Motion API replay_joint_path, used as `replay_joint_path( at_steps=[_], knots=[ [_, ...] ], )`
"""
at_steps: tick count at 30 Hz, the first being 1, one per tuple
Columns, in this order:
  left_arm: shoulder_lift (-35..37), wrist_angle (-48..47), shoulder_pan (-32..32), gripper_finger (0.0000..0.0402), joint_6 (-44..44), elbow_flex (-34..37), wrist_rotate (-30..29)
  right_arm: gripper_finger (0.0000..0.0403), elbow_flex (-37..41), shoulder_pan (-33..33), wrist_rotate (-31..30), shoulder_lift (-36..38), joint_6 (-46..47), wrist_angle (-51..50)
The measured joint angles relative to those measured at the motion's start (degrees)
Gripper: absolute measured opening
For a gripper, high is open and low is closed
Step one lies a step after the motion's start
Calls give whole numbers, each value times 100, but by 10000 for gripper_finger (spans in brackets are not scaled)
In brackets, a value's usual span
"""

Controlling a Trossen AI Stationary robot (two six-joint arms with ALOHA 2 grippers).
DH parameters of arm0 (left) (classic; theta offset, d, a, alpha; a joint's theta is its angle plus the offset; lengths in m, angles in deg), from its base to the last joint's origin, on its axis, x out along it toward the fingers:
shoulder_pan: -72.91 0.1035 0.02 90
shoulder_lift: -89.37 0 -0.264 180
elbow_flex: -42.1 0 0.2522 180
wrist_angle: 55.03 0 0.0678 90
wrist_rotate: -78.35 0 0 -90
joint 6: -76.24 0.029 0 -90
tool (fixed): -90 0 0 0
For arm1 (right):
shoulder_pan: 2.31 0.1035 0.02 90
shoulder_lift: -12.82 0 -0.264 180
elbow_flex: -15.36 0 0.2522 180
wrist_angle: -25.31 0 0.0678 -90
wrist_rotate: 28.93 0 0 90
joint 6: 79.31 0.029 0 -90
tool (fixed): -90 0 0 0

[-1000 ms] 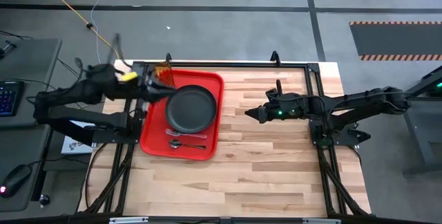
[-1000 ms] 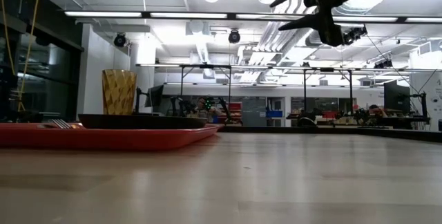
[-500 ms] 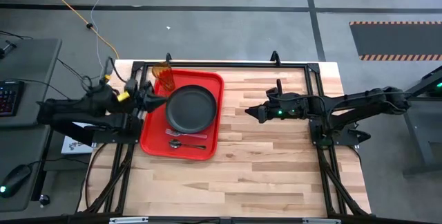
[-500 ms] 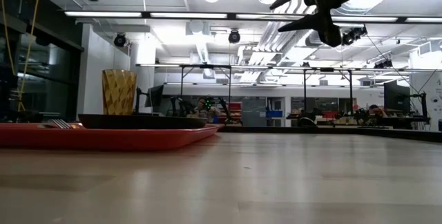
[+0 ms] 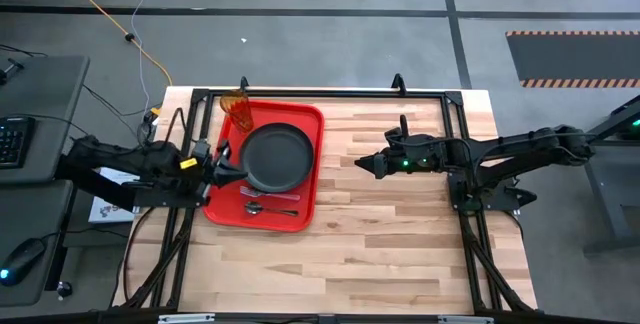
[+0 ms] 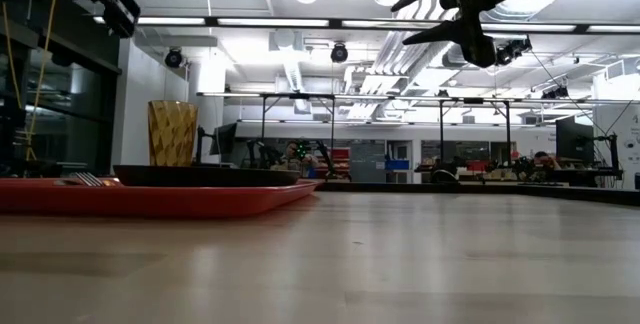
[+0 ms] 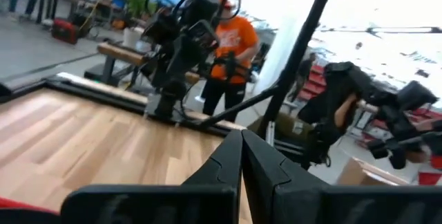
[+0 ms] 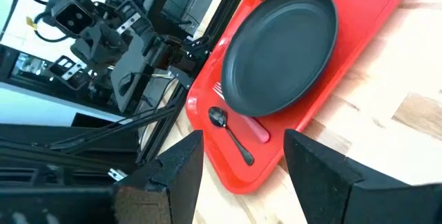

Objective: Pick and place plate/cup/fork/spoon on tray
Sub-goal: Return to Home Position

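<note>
All four things lie on the tray (image 5: 307, 202), so I judge the placing done and the step in hand to be the return home. The tray sits at the table's (image 5: 400, 234) left end, and the plate (image 5: 276, 157) fills its middle. The cup (image 5: 238, 109) stands upright at the far left corner. The fork (image 5: 268, 194) lies between plate and spoon (image 5: 270, 209). Both long axes run across the tray's short side, with tines and bowl pointing towards my left arm and the handles towards my right. My left pincer (image 5: 230, 167) hangs at the tray's left edge beside the plate, fingers pressed together on nothing. My right pincer (image 5: 360, 164) waits over bare wood, well apart from the tray, fingers half open and empty. The next move calls for drawing the left arm back clear of rim and cup.
</note>
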Motion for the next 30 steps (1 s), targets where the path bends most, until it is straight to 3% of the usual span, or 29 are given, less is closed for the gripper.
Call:
replay_joint_path(
  at_steps=[7, 15, 19, 30],
  knots=[
    [1350, -406, 433, 0, -66, 376, 621, 192, 0, 0, 31, 0, 134, 1],
    [1336, -542, 651, 0, -151, 622, 834, 192, 0, 0, 172, -2, 123, 134],
    [1374, 375, 651, 0, -356, 1248, 829, 192, 0, 0, 303, -2, 122, 239],
    [1346, -662, 787, 1, -273, 1305, 479, 191, 0, 2, 1161, -2, -729, 298]
  ],
)
